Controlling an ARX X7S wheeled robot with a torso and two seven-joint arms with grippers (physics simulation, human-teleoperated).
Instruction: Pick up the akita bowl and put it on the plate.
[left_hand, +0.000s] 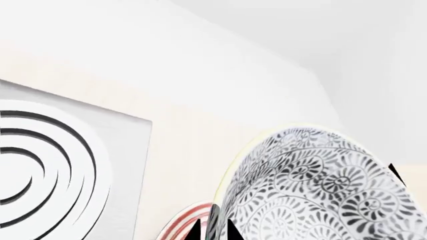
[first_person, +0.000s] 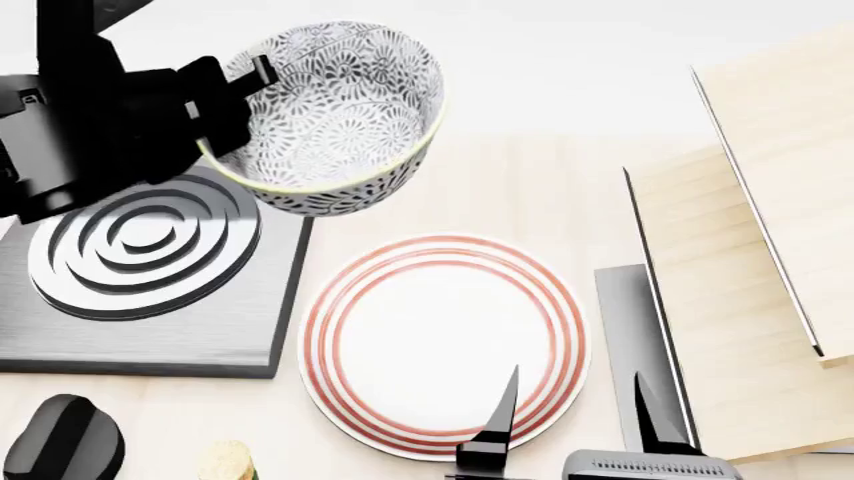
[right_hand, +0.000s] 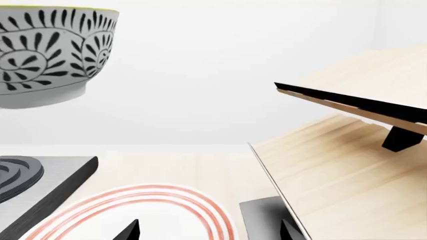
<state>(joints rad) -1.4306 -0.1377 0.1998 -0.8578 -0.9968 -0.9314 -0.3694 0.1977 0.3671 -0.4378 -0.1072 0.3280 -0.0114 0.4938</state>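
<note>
At the far left of the head view a black knob (first_person: 60, 440) sits at the near table edge, with a small cork-coloured object (first_person: 227, 462) just beside it. Behind them lies the square grey stove burner (first_person: 140, 290) with its raised concentric rings. The left gripper (first_person: 227, 90) hangs above the burner, clamped on the left rim of the akita bowl (first_person: 340, 115), which is lifted clear of the table and tilted, hanging over the gap between burner and plate. The plate (first_person: 445, 345) lies bare on the pale wooden tabletop (first_person: 534, 190), just right of the burner. The right gripper (first_person: 574, 410), fingers spread and holding nothing, hovers over the plate's near-right rim. At the right, slanted wooden boards (first_person: 761, 280) stand close to the plate.
</note>
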